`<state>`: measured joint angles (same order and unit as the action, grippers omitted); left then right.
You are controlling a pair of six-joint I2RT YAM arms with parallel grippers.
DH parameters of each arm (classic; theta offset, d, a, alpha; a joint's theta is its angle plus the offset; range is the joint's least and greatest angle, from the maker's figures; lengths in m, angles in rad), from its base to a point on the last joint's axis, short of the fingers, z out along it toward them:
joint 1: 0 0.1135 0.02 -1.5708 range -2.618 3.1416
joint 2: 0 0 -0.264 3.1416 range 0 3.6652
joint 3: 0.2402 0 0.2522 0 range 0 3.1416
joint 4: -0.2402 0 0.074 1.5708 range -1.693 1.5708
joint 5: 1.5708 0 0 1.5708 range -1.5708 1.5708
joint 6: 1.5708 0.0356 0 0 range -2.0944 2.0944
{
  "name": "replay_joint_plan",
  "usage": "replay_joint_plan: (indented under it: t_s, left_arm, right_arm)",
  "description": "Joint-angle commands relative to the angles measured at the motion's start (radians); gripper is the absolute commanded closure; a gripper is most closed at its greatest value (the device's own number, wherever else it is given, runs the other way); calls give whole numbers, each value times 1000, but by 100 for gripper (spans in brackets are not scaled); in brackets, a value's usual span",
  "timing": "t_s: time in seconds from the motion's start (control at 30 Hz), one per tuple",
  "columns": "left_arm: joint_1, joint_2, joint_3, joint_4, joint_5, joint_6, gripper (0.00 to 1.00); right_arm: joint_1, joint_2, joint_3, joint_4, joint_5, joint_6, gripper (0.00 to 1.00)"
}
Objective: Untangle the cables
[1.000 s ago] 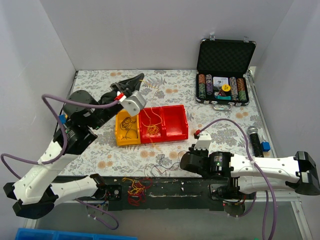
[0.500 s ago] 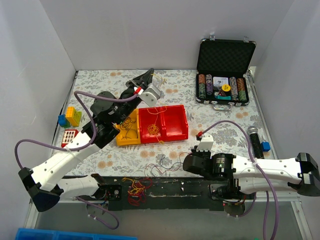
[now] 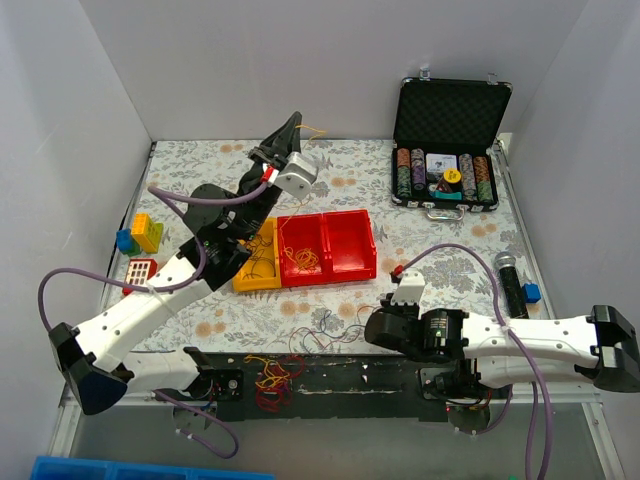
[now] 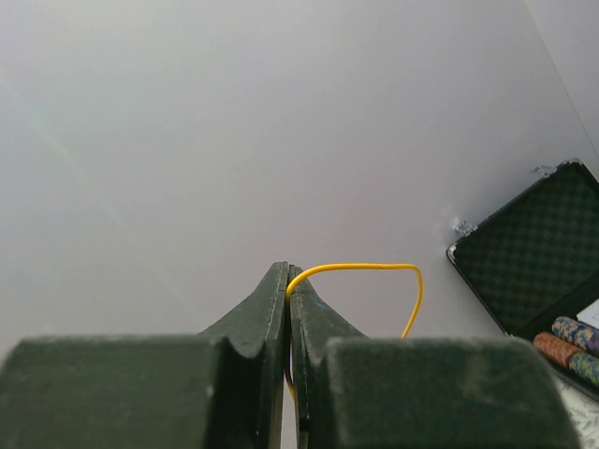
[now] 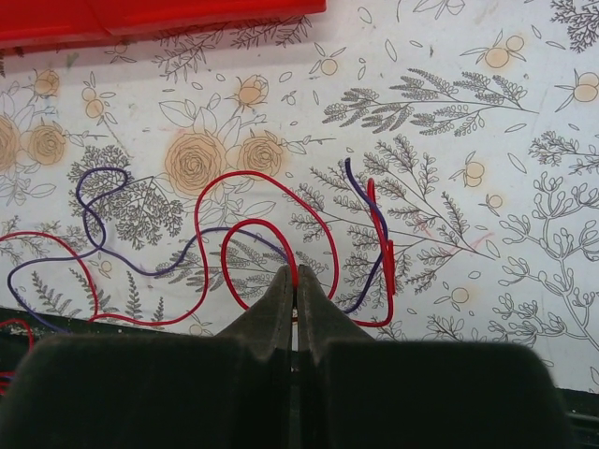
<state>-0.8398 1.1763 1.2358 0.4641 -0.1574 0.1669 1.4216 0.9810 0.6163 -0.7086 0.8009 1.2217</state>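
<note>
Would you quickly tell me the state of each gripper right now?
The left gripper: jaws shut on a yellow cable, held up in the air.
The right gripper: jaws shut on a red cable lying on the table.

Ylw cable (image 4: 374, 267) loop aloft; red/purple tangle (image 5: 253, 174) flat.

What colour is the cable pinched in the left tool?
Yellow. The cable arcs out of the left tool; the left wrist view shows it best.
</note>
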Motion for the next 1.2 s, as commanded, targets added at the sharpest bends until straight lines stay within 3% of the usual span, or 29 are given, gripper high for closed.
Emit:
replay_joint_plan:
  t_s: [0.0, 0.2, 0.5, 1.17]
  left_arm:
    - [21, -17, -50, 47, -34, -7, 100]
    - [67, -3, -113, 90, -24, -7, 100]
    - [91, 16, -285, 28, -54, 9, 100]
    - [96, 100, -463, -215, -64, -66, 100]
  right_arm:
    - [3, -21, -23, 18, 14, 1, 99]
    - [3, -41, -41, 28, 3, 6, 99]
    - [3, -54, -62, 27, -6, 21, 99]
    - [3, -73, -93, 29, -12, 48, 99]
